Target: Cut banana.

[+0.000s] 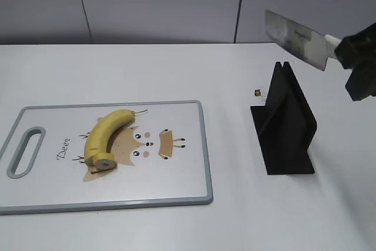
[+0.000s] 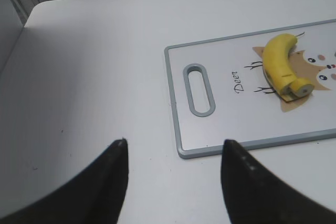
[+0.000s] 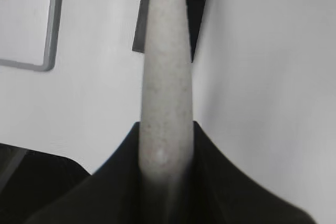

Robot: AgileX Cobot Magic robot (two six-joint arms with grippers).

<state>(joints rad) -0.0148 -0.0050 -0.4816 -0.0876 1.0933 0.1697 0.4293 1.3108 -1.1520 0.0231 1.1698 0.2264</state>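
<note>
The yellow banana [image 1: 107, 136] lies on the white cutting board [image 1: 176, 192], its cut greyish end toward the front and its thin stem toward the back; it also shows in the left wrist view [image 2: 282, 64]. My right gripper [image 1: 352, 51] is shut on the pale handle [image 3: 165, 93] of a cleaver, whose broad steel blade [image 1: 294, 38] is held in the air above the black knife stand [image 1: 285, 121], well right of the board. My left gripper [image 2: 173, 148] is open and empty over bare table, left of the board's handle slot [image 2: 199, 88].
The board [image 2: 210, 145] has a grey rim and a deer drawing. A tiny dark object [image 1: 257, 92] lies on the table behind the stand. The stand's base shows in the right wrist view [image 3: 199, 3]. A grey wall runs behind the table.
</note>
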